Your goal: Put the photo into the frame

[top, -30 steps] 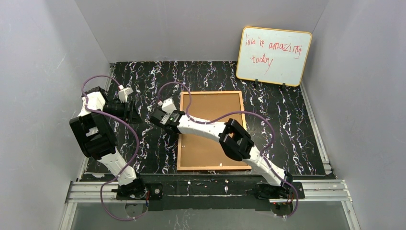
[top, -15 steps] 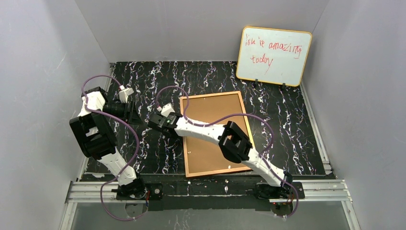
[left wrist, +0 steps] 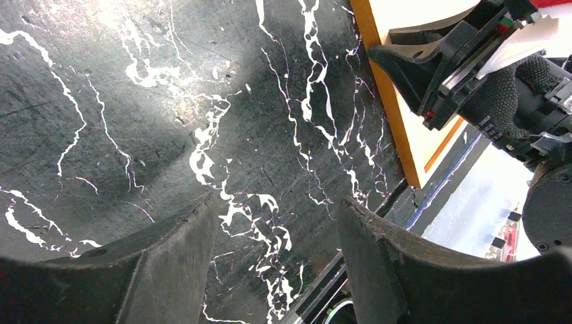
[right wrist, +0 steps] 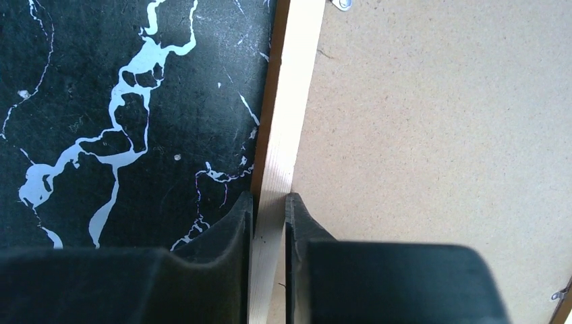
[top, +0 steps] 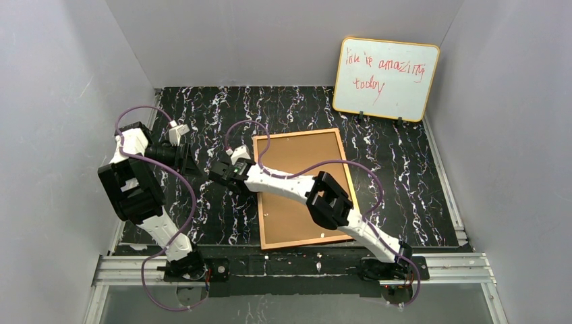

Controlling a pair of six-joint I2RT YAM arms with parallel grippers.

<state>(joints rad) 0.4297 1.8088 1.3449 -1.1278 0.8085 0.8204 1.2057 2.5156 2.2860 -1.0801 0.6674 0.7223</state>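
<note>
Your light is bright and even; glare whitens the black white-veined marble tabletop [left wrist: 177, 101], and the thin orange-brown wooden picture frame [right wrist: 287, 101] looks bleached.

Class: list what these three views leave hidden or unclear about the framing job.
The photo: in no view.
Front of the frame: every view, it lies board side up.
Its back clips: top view, too small; right wrist view, cut by edges.
Its middle: top view, right arm crosses it.
</note>
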